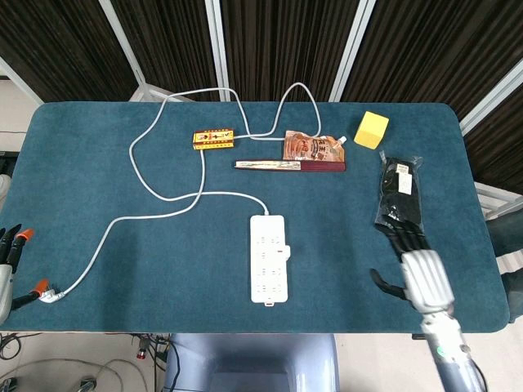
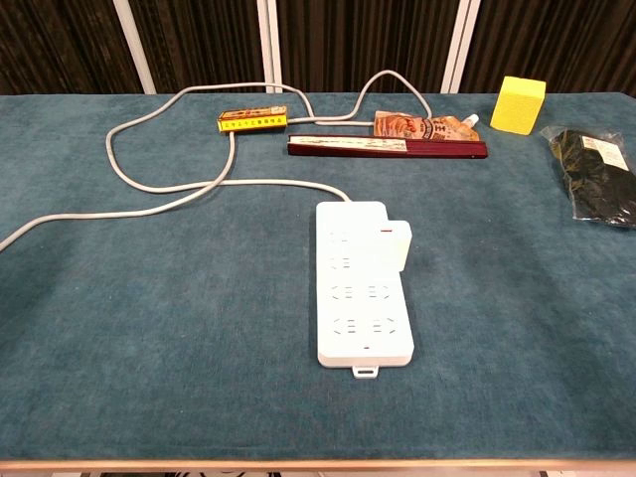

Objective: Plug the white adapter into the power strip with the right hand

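The white power strip (image 1: 269, 259) (image 2: 363, 283) lies at the table's front middle, its cable running off to the back left. The white adapter (image 2: 397, 245) (image 1: 286, 251) stands at the strip's right edge beside the upper sockets, with nothing touching it; its prongs are hidden. My right hand (image 1: 421, 273) hovers far right of the strip near the table's front edge, fingers spread and empty. It is absent from the chest view. Only part of my left hand (image 1: 10, 261) shows at the left edge of the head view, its fingers apart and holding nothing.
A black packet (image 1: 400, 194) lies just beyond my right hand. Along the back are a yellow block (image 1: 371, 129), an orange pouch (image 1: 310, 147), a dark red stick (image 1: 290, 165) and a yellow box (image 1: 213, 139). The cable's plug (image 1: 51, 293) lies at front left.
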You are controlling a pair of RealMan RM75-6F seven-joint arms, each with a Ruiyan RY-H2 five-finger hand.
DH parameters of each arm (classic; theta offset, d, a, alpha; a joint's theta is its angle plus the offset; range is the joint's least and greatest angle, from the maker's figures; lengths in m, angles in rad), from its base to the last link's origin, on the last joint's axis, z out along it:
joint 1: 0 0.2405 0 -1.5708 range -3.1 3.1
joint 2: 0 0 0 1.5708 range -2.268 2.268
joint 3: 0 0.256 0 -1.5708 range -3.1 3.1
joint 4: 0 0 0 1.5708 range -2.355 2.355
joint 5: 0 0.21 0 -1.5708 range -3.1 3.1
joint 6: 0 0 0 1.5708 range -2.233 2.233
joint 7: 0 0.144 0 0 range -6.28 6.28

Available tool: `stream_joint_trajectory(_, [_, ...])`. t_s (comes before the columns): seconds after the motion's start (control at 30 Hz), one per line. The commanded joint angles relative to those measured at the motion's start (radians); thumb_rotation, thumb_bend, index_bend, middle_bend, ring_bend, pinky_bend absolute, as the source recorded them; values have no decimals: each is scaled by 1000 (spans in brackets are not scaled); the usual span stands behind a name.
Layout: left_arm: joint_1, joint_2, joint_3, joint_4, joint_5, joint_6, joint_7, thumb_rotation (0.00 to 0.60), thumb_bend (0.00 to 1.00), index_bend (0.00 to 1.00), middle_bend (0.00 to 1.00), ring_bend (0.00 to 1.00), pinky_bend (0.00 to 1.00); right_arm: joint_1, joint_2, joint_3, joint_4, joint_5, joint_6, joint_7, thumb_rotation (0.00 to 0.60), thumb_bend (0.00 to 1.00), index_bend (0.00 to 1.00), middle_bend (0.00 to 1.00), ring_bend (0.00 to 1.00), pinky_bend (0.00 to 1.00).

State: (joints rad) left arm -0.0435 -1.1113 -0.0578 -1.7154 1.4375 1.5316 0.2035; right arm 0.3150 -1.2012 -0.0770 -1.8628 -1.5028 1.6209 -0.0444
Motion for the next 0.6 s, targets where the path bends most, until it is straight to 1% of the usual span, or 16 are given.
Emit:
stream_joint_trajectory(0.03, [1,4,2,-2,2,-1,-8,600,179,129,48,0,0,-150,-42,-79,239,-137,157,87,600,367,164,103,112,95])
stream_joint_trajectory(0.1, [2,7,0,-3,4,1,-19,600,179,128,48,0,0,-155,-42,-75,267,-149,152,53,600,367,164,97,108,95])
stream_joint_trajectory(0.17, [3,10,0,-1,3,2,-23,600,178,128,48,0,0,-165,-46,-61,282,-150,157,14,600,366,164,96,107,95])
stream_joint_trajectory(0.33, [4,13,-4,3,2,8,-36,600,179,128,48,0,0,-180,-32,-41,283,-146,142,-54,600,367,164,95,108,95])
stream_joint_trajectory(0.6, [6,6,-1,10,32,27,-35,600,179,128,48,0,0,-200,8,-20,262,-139,118,-45,600,367,164,95,107,95])
